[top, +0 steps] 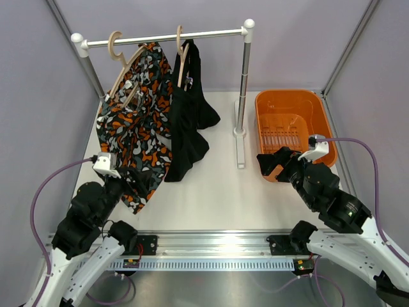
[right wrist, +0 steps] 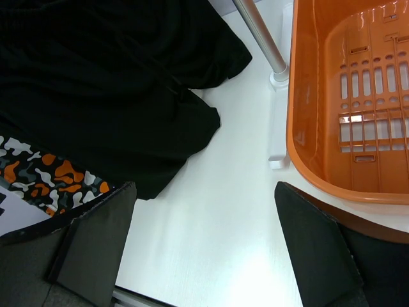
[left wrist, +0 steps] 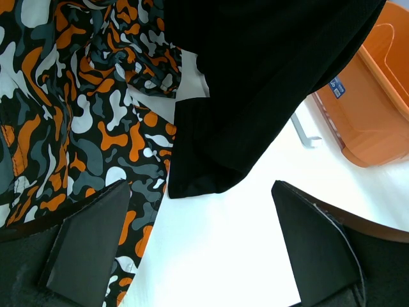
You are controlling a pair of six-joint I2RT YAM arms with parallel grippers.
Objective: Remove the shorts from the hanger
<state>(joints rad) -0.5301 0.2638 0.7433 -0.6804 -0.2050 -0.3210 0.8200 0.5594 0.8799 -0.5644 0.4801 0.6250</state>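
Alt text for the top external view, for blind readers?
Patterned shorts and black shorts hang on hangers from a rail. The left pincer sits by the patterned hem, the right pincer by an orange basket.

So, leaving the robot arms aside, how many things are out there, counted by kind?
Shorts: 2, the patterned shorts and the black shorts
Wooden hangers: 2
Orange basket: 1
Clothes rail: 1
Total: 6
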